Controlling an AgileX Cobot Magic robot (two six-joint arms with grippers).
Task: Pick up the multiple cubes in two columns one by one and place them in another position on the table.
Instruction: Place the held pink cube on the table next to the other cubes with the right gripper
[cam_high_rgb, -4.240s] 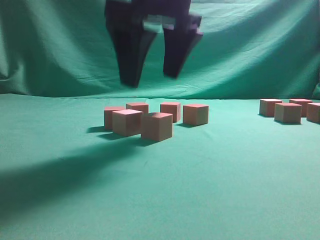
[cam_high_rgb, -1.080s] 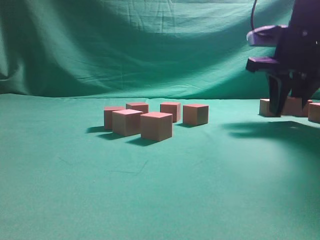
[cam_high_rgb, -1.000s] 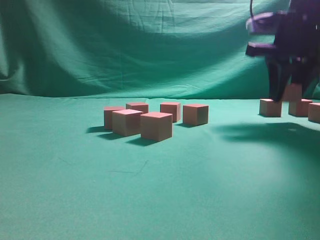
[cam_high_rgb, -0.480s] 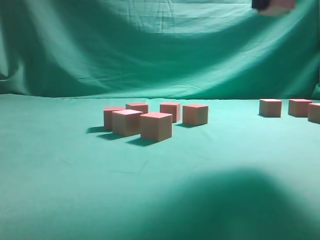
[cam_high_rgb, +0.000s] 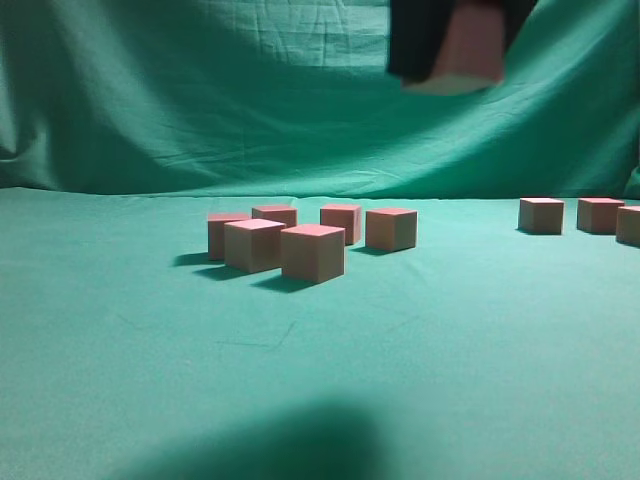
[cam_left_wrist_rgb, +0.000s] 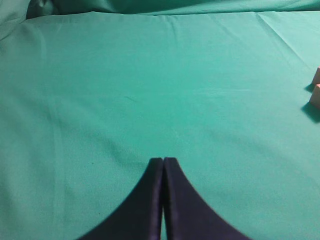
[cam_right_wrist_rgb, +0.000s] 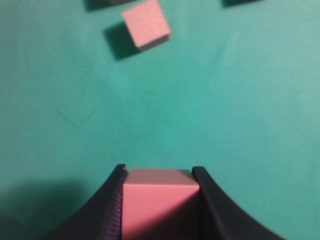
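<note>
1. Right tool, top centre of the exterior view, grips a cube high above the surface.
2. Six-cube cluster lies below, left of it.
3. Left tool is closed, empty.

The table is showing a matt green cloth cover, faintly creased at centre frame; the draped backdrop across the top is looking like the same cloth, more wrinkled. The cubes are appearing matt and smooth, pinkish on top. The right gripper fingers are looking like dull black plastic
</note>
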